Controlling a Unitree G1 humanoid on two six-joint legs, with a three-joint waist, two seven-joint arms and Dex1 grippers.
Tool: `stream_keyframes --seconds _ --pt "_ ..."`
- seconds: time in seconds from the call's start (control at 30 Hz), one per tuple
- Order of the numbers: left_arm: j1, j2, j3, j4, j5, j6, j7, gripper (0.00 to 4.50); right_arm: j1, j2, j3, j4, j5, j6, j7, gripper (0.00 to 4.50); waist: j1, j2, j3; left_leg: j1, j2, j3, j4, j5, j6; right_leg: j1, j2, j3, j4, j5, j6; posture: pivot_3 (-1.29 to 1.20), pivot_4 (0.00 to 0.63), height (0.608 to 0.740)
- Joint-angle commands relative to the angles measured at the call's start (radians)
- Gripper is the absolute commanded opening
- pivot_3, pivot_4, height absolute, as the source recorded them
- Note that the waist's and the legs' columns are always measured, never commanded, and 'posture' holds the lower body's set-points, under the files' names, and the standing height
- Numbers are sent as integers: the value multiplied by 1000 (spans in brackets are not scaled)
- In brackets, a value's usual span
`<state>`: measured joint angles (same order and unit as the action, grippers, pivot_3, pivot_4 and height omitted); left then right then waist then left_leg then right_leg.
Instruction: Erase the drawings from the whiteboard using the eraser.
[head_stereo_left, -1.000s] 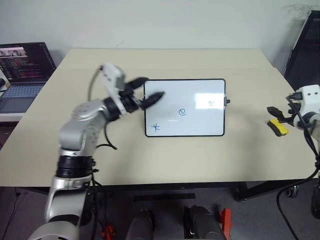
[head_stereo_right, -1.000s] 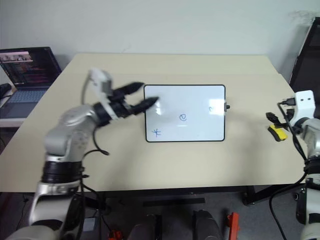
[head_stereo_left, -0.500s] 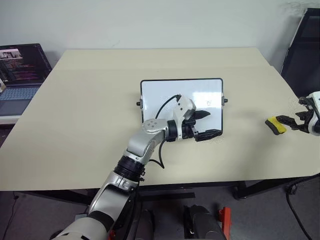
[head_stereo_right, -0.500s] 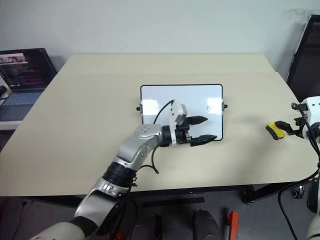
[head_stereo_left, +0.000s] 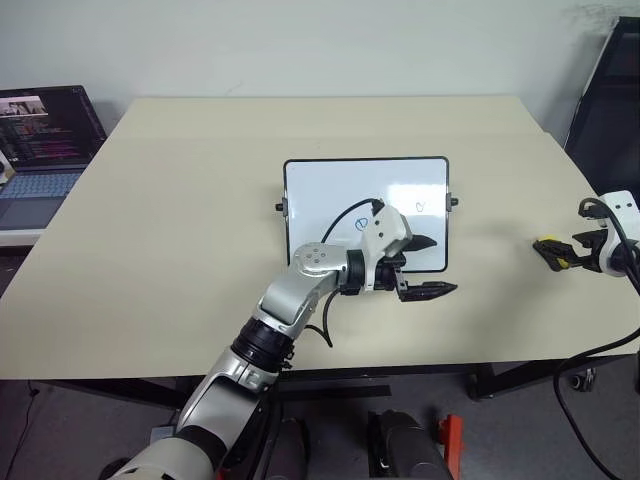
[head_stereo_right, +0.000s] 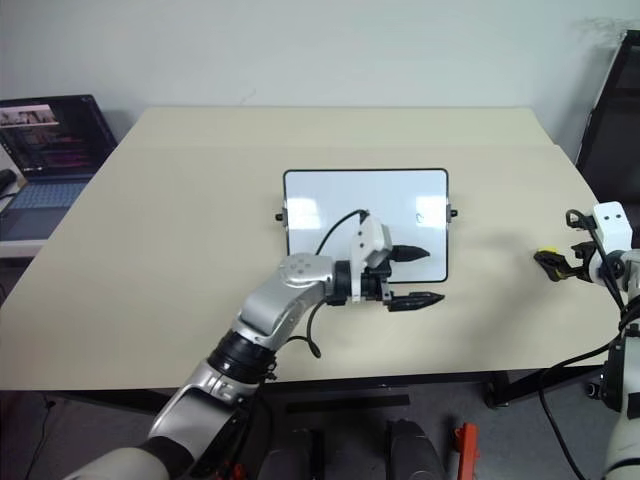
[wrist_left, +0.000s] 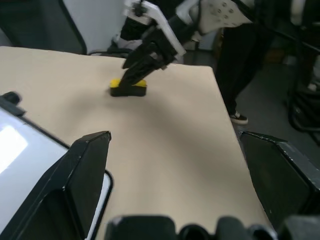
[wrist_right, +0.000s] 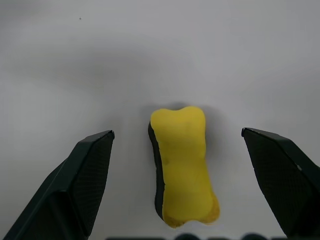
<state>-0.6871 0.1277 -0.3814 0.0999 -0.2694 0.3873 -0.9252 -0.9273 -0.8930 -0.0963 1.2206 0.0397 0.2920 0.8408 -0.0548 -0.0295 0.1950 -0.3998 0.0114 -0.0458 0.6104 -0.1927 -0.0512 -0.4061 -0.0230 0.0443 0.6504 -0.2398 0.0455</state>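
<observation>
The right gripper is spread wide, the yellow eraser lying untouched between its fingers. The left gripper, also open, hides the whiteboard's lower part; one drawing shows at its 2 o'clock. Bare table surrounds.

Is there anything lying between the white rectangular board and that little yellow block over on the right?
Nothing: in the left eye view, bare beige table runs from the whiteboard to the yellow eraser.

Left gripper open-fingered — over whiteboard
</observation>
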Motion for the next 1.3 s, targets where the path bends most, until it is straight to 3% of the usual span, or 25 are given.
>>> stream_keyframes --seconds 0.03,0.97,1.07,1.3 --pt "3 -1 -5 -54 9 -6 1 4500 -24 -4 -7 8 -10 -24 -11 4491 -1 0 0 0 0 0 0 0 0 0 0 0 0 0 0 0 150 740" --pt "55 66 -6 -158 8 64 -11 4500 -5 12 -53 61 -7 -21 0 4491 -1 0 0 0 0 1 0 0 0 0 0 1 1 0 0 0 150 740" --pt "58 68 -5 -159 10 65 -9 4500 -2 14 -52 61 -12 -22 -3 3866 -1 0 0 1 0 1 0 0 0 0 0 1 1 0 0 0 150 740" --pt "74 75 -1 -176 8 75 -1 4500 8 22 -46 63 -21 -25 -13 1342 -2 0 0 1 0 1 0 0 0 0 0 1 1 0 0 0 150 740"
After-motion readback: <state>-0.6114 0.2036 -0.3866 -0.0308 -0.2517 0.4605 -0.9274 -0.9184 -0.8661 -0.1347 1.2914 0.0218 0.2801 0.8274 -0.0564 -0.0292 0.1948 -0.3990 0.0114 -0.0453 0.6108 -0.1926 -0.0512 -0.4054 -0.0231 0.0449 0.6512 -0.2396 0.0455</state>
